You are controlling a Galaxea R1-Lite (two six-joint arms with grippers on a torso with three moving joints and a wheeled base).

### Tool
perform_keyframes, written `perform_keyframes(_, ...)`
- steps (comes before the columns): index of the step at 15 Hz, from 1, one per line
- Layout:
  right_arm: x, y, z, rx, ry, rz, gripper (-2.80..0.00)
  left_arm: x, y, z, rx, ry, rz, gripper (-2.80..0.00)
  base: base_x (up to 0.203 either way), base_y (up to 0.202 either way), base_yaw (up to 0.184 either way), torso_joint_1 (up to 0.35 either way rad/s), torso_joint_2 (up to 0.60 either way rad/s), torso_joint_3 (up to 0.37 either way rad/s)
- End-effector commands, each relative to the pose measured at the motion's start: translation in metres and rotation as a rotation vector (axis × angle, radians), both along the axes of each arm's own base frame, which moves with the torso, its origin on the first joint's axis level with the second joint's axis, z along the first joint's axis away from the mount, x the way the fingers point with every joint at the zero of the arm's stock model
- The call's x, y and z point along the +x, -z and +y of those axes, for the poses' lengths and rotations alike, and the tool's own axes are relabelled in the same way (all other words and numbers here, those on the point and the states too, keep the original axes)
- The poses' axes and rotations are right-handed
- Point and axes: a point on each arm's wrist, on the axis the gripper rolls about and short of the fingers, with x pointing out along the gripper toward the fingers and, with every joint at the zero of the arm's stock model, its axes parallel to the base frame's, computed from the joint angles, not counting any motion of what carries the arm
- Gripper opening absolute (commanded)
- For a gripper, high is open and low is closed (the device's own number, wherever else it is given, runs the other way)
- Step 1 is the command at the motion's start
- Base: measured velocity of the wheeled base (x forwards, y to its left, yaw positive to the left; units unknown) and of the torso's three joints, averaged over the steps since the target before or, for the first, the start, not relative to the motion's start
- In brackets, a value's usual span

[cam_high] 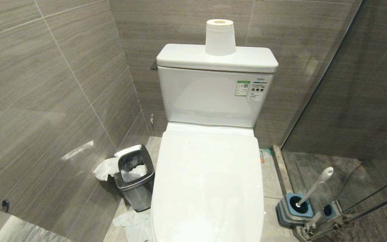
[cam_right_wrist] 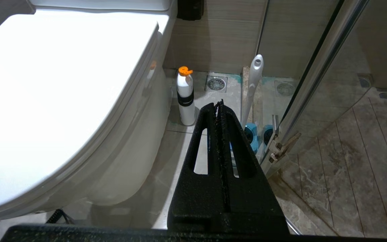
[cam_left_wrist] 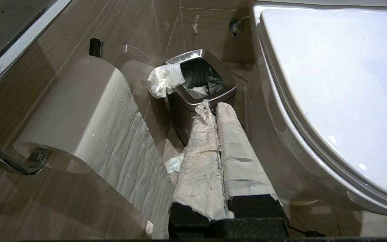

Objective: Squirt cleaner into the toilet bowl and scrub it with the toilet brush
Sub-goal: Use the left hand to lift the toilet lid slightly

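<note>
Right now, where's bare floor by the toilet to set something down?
Free: floor tile between the toilet and the brush holder, in front of the cleaner bottle. Also the closed lid. Crowded: the other side, with the waste bin and tissue scraps on the floor.

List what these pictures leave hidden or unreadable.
- Toilet bowl: in all views the shut lid hides the basin, so any cleaner inside is unseen.
- Toilet brush: in the head view its bristle head sits down in the holder.
- Label on the tank: print too small in the head view.
- Bottle: shows whole only in the right wrist view; its contents cannot be told.
</note>
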Motion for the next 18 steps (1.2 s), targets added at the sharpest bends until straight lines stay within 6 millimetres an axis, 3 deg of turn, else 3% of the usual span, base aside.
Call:
perform_keyframes(1,0.0001,0.0004,0.0,0.001,0.0,0.002,-2.8,0.0002,0.0009,0.0,0.0,0.0,0.003,-2.8,0.0,0.0,0.0,0.0,0.0,0.0)
perform_keyframes(18,0.0,0.0,0.0,0.001,0.0,0.0,-2.8,0.0002,0.0009,0.0001,0.0,0.004,0.003,-2.8,0.0,0.0,0.0,0.0,0.0,0.0)
